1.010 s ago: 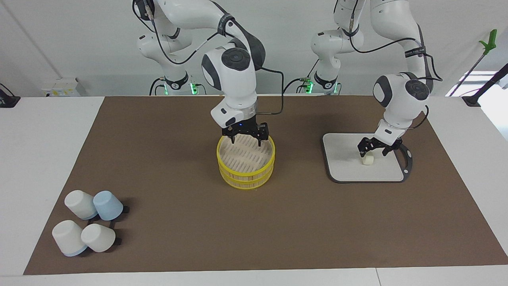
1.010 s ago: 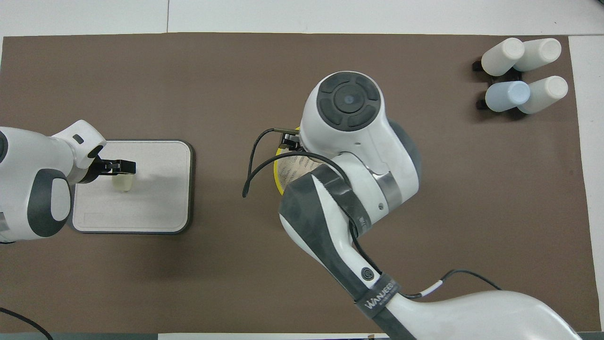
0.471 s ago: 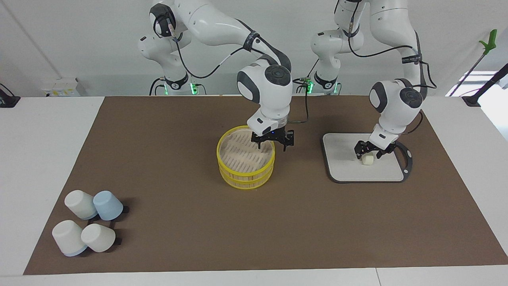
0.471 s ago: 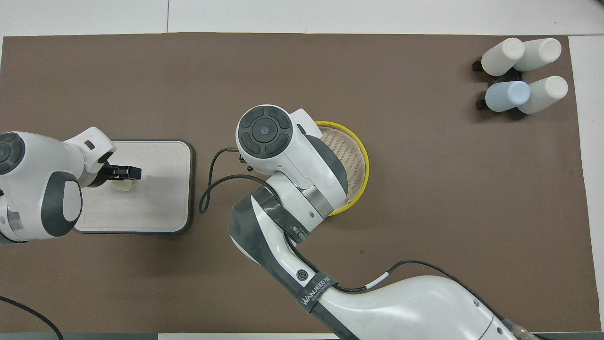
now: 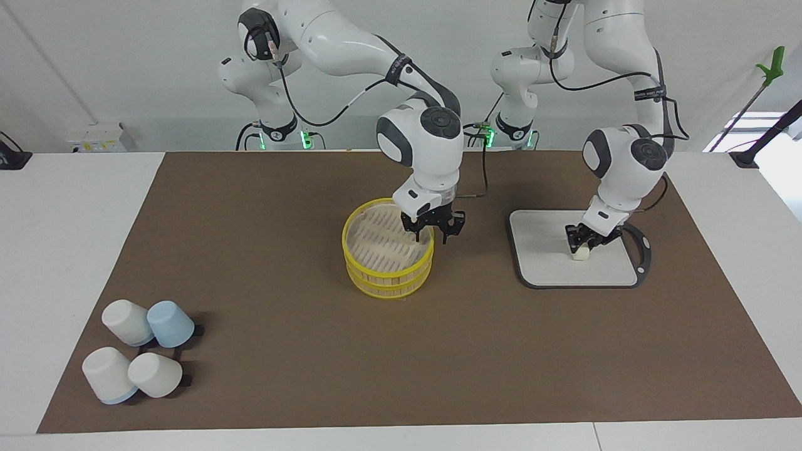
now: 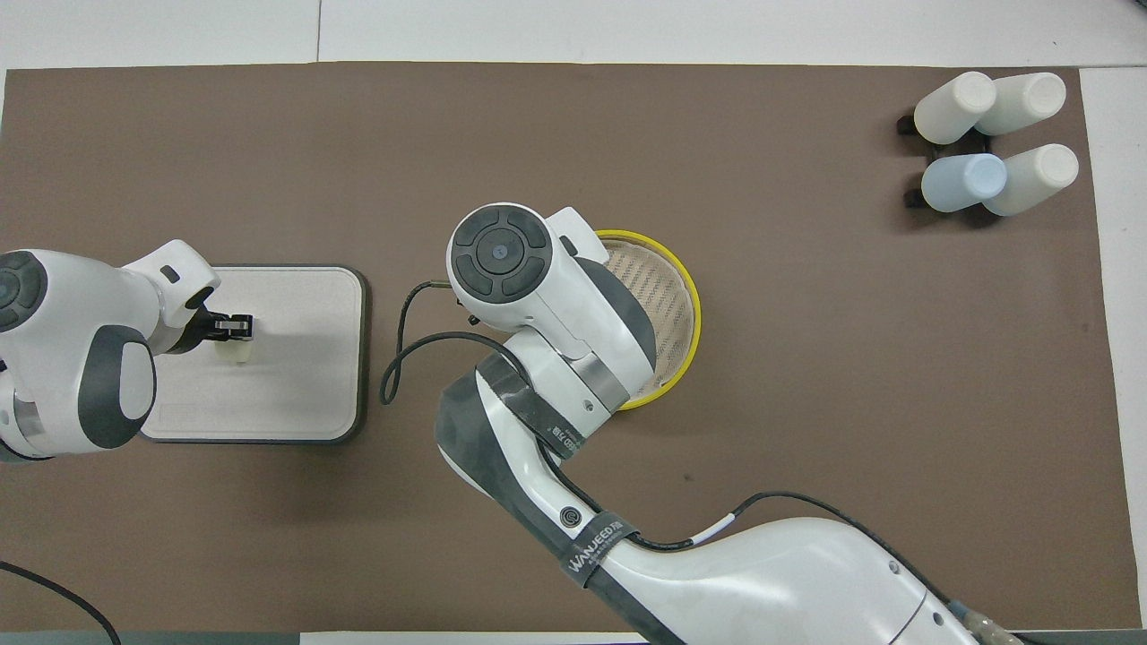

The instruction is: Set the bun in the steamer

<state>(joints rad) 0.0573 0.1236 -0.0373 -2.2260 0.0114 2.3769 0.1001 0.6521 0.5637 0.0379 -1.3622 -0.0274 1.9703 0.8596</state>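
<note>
The small cream bun [image 5: 581,253] [image 6: 237,352] lies on a grey board [image 5: 542,260] toward the left arm's end of the table. My left gripper [image 5: 584,244] [image 6: 239,328] is down on the board, shut on the bun. The yellow-rimmed steamer [image 5: 388,274] [image 6: 691,309] stands mid-table with its woven lid on. My right gripper [image 5: 432,235] is low at the steamer's rim on the side facing the board, open, one finger inside the rim and one outside. From overhead, the right arm's wrist hides that gripper.
Several upturned white and pale blue cups [image 5: 141,357] [image 6: 986,143] cluster at the right arm's end, farther from the robots. A brown mat [image 5: 282,351] covers the table. The right arm's cable [image 6: 399,358] loops between the steamer and the board [image 6: 305,358].
The left gripper came down and closed on the bun. The right gripper moved from over the steamer's middle to its rim, sank lower, and its fingers drew closer together.
</note>
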